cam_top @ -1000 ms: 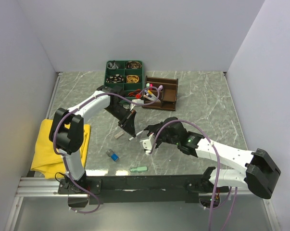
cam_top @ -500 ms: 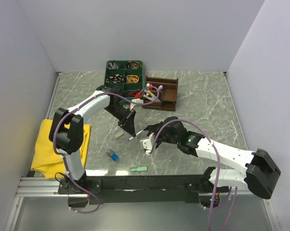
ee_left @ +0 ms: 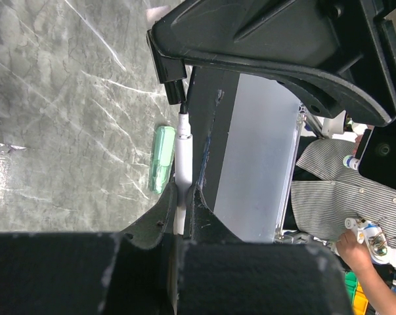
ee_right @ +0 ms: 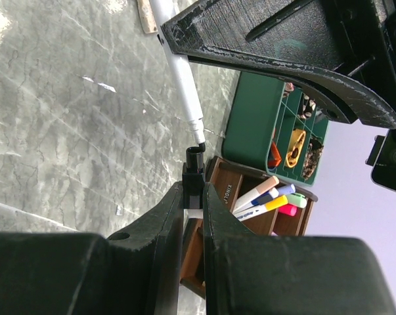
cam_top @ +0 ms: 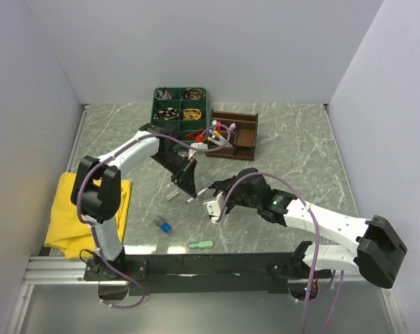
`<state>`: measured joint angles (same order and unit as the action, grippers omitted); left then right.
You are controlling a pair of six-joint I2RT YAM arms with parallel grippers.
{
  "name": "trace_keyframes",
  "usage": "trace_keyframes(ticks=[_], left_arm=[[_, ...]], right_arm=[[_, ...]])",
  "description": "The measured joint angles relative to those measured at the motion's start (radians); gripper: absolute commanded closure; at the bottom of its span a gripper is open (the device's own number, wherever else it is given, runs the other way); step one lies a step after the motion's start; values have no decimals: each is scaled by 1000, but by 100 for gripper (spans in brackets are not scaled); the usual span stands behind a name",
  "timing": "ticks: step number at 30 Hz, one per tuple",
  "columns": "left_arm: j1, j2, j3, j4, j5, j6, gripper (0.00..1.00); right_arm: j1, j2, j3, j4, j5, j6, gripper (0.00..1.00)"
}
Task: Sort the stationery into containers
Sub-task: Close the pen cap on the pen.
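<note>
My left gripper is shut on a white pen, whose dark tip points at the right gripper. My right gripper is shut on a black pen cap; the cap's open end sits right at the pen's tip. Both grippers meet above the table's middle. The brown wooden organiser stands behind them with several pastel highlighters in one compartment. A long mint-green item and a small grey-and-blue cylinder lie near the front edge.
A green compartment tray of small items stands left of the organiser. A yellow cloth lies at the left edge. A small beige piece rests on the marble beside the left gripper.
</note>
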<state>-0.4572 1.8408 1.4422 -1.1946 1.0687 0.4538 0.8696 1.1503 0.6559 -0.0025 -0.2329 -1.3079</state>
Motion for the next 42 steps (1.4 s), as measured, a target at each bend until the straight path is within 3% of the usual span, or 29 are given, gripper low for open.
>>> trace_keyframes(ticks=[25, 42], left_arm=[[9, 0, 0, 9, 0, -5, 99], [11, 3, 0, 3, -1, -4, 99]], right_arm=[[-10, -1, 19, -8, 1, 19, 100], [-10, 52, 74, -58, -35, -65, 100]])
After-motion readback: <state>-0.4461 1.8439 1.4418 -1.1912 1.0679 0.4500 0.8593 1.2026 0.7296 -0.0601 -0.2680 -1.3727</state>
